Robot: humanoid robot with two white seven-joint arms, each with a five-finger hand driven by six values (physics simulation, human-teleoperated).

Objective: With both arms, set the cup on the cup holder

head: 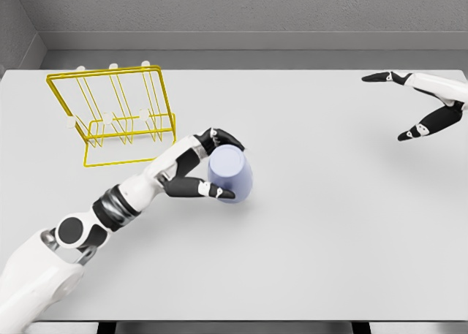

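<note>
A single head view looks steeply down from above onto the whole table (329, 261), fairly near.

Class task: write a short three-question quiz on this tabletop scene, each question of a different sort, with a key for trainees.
1. True or false: the cup already hangs on the yellow cup holder.
2. Multiple choice: which hand grasps the cup? A) left hand B) right hand C) neither
3. Fill in: seen from the head camera, the cup holder stands at the table's far ______ side.

Key: 1 false, the cup is on the table in front of the holder, apart from it. 2 A, its fingers curl around the cup; the right hand is open at the far right edge. 3 left.
</note>
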